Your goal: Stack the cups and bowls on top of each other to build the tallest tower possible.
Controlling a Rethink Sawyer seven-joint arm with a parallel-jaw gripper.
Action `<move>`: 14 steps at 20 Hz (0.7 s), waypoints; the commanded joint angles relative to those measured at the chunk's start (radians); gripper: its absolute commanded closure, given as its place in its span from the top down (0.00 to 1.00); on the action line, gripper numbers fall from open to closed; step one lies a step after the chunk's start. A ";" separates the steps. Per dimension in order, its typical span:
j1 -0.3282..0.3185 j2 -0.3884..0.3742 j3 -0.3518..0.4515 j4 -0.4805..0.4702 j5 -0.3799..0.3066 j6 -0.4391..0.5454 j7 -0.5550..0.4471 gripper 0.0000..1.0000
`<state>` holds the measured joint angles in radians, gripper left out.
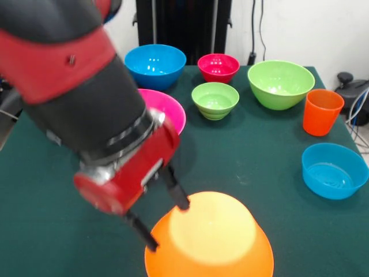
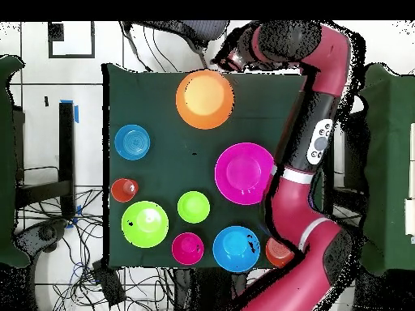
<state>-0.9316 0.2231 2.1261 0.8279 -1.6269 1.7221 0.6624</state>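
1. Your Sawyer arm (image 1: 86, 98) fills the left of the front view, reaching down towards the near edge of the green tabletop (image 1: 253, 156).
2. The large orange bowl (image 1: 210, 238) sits upside down at the near edge; you can see the hand (image 1: 164, 216) at its left side, fingers spread, both dark fingertips in the air, not touching the bowl. It is open, gripping nothing.
3. The large pink bowl (image 1: 170, 109) stands upright behind the arm, left of centre and partly hidden by it.
4. The bigger green bowl (image 1: 281, 83) stands far right; the bigger blue bowl (image 1: 154, 65) stands far left, just beyond the pink one.
5. A shallower blue bowl (image 1: 334, 170) rests alone at the right edge, well apart from the orange bowl.
6. The smaller green bowl (image 1: 215, 99) sits mid-table, with the red bowl (image 1: 218, 67) just behind it.
7. The orange cup (image 1: 322, 111) stands upright at the right, between the bigger green bowl and the shallower blue one.
8. In the overhead view you also find a small orange bowl (image 2: 278, 253) beside the arm's base, partly hidden.
9. Nothing is stacked yet.
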 commanded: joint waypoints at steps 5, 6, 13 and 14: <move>-0.045 -0.226 -0.386 0.287 0.162 0.049 0.513 1.00; -0.050 -0.238 -0.401 0.307 0.173 0.047 0.536 1.00; -0.087 -0.323 -0.479 0.429 0.259 -0.005 0.686 1.00; -0.093 -0.332 -0.484 0.447 0.259 -0.006 0.719 1.00</move>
<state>-1.0234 0.0172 1.9279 1.1480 -1.4245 1.7021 1.0677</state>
